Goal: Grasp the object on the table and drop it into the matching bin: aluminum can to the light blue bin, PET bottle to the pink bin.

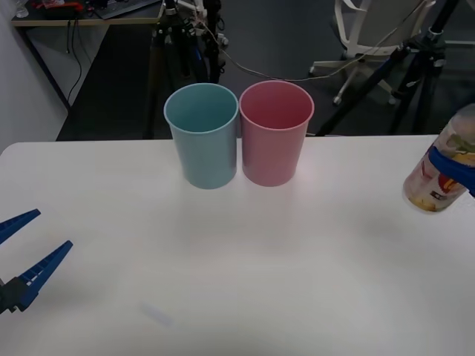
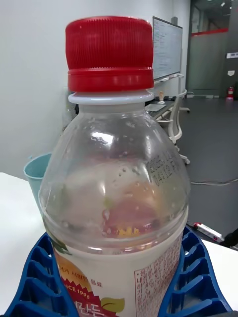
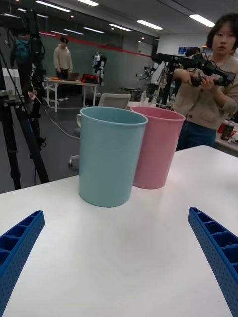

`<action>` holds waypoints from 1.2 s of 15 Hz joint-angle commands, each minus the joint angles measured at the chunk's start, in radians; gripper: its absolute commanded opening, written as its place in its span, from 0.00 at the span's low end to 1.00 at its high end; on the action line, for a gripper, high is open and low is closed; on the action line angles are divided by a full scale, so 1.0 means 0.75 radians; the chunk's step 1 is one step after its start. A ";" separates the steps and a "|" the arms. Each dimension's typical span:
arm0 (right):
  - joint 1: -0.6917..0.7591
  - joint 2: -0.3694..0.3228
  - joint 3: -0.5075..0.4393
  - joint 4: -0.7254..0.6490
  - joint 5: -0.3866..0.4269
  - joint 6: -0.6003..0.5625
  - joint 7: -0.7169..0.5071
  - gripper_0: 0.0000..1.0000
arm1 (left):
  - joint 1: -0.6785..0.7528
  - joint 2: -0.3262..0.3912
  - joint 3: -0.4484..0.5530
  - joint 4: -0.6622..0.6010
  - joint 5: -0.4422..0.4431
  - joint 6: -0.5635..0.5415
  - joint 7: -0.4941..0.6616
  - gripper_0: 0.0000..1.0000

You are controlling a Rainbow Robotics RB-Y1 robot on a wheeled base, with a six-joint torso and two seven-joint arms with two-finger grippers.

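My right gripper (image 1: 454, 167) is shut on the PET bottle (image 1: 434, 182) at the right edge of the front view, holding it tilted over the right end of the white table (image 1: 237, 259). The right wrist view shows the clear bottle (image 2: 116, 188) close up, with its red cap and mostly white label, and blue fingers (image 2: 29, 282) pressed on both sides. The light blue bin (image 1: 202, 137) and the pink bin (image 1: 274, 137) stand side by side, touching, at the table's far middle, well left of the bottle. My left gripper (image 1: 33, 245) rests open at the near left, holding nothing.
Behind the table's far edge stand black tripods (image 1: 174, 44) and a white office chair (image 1: 356, 37) on a dark floor. From the left wrist, both bins (image 3: 110, 153) stand ahead of the open left gripper (image 3: 116, 257), with bare tabletop between.
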 commanded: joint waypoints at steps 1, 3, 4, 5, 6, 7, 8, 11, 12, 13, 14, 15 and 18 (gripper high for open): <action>-0.073 -0.078 -0.004 -0.095 -0.065 0.143 -0.019 0.00 | 0.000 0.000 0.000 0.000 0.000 0.000 0.000 1.00; -0.147 -0.133 0.002 -0.142 -0.112 0.233 -0.031 0.00 | 0.000 0.000 0.000 0.000 0.000 0.000 0.000 1.00; -0.200 -0.155 0.020 -0.150 -0.122 0.260 -0.038 0.00 | 0.000 0.000 0.000 0.000 0.000 0.000 0.000 1.00; -0.251 -0.170 0.053 -0.146 -0.130 0.278 -0.042 0.00 | 0.000 0.000 0.000 0.000 0.000 0.000 0.000 1.00; -0.337 -0.182 0.113 -0.126 -0.142 0.294 -0.048 0.00 | 0.000 0.000 0.000 0.000 0.000 0.000 0.000 1.00; -0.462 -0.192 0.194 -0.099 -0.150 0.321 -0.052 0.00 | 0.000 0.000 0.000 0.000 0.000 0.000 0.000 1.00; -0.560 -0.200 0.260 -0.071 -0.161 0.339 -0.054 0.00 | 0.000 0.000 0.000 0.000 0.000 0.000 0.000 1.00; -0.965 -0.205 0.573 0.069 -0.198 0.405 -0.070 0.00 | 0.000 0.000 0.000 0.000 0.000 0.000 0.000 1.00; -1.086 -0.194 0.665 0.118 -0.202 0.423 -0.072 0.00 | 0.000 0.000 0.000 0.000 0.000 0.000 0.000 1.00; -1.223 -0.186 0.775 0.173 -0.206 0.446 -0.074 0.00 | 0.000 0.000 0.000 0.000 0.000 0.000 0.000 1.00; -1.335 -0.172 0.867 0.224 -0.212 0.460 -0.079 0.00 | 0.000 0.000 0.000 0.000 0.000 0.000 0.000 1.00; -1.474 -0.143 0.980 0.298 -0.214 0.470 -0.081 0.00 | 0.000 0.000 0.000 0.000 0.000 0.000 0.000 1.00; -1.763 -0.051 1.217 0.504 -0.214 0.470 -0.085 0.00 | 0.000 0.000 0.000 0.000 0.000 0.000 0.000 1.00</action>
